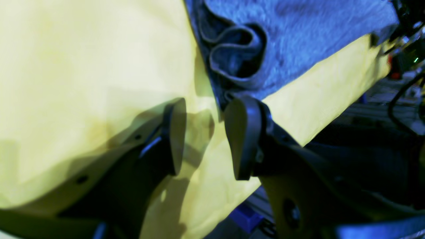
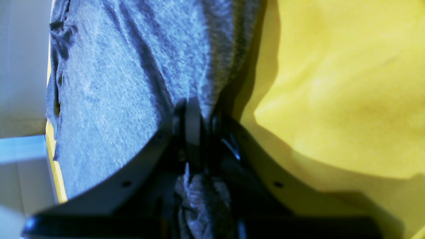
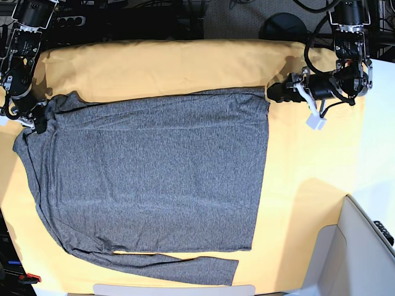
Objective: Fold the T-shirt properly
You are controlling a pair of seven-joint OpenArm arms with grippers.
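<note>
Two tools are at the T-shirt [image 3: 154, 172], which lies spread flat on the yellow cloth [image 3: 308, 185] over the worktop. My right tool [image 2: 192, 122] is clenched on the grey fabric at a shoulder edge. My left tool [image 1: 204, 136] stands released beside the hem corner.

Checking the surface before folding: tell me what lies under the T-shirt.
The yellow table cloth shows all around the T-shirt and runs under it. Whatever lies beneath the grey fabric itself is covered.
</note>
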